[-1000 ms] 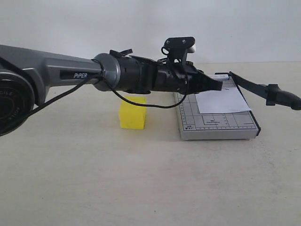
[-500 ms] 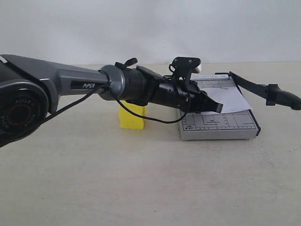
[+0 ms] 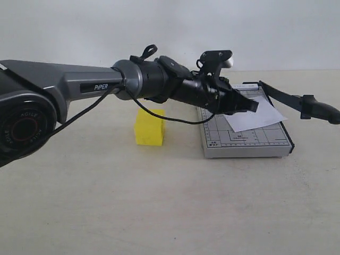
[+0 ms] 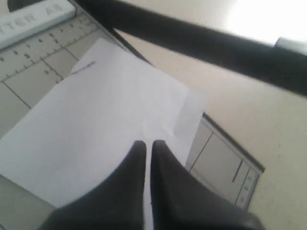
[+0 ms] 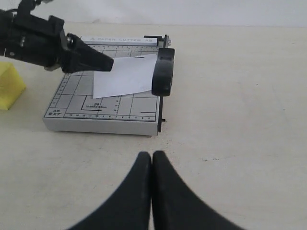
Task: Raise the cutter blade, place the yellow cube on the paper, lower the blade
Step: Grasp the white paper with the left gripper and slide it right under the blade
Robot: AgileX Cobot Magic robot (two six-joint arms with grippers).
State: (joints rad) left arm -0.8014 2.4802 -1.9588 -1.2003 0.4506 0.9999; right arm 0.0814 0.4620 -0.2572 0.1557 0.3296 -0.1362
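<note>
The cutter blade [image 3: 289, 97] stands raised off the right side of the grey cutter base [image 3: 244, 142], its thick handle [image 3: 321, 110] out to the right. The paper [image 3: 257, 118] lies skewed on the base. My left gripper [image 3: 255, 105] reaches across over the paper, shut, with nothing between its fingers. In the left wrist view the left gripper [image 4: 147, 143] points at the paper [image 4: 96, 120], under the blade [image 4: 201, 43]. The yellow cube [image 3: 149, 127] sits on the table left of the base. My right gripper [image 5: 152, 154] is shut, well above the table before the base [image 5: 100, 114].
The table top is beige with a white wall behind. The left arm's grey tube [image 3: 64, 79] and its black cable [image 3: 159, 118] hang above the cube. In the right wrist view, the blade handle [image 5: 163, 72] overhangs the base's edge and the cube [image 5: 9, 86] shows at the side.
My left gripper dipped toward the paper, then rose and moved right. The paper has turned and slid toward the blade side. Cube and blade have not moved.
</note>
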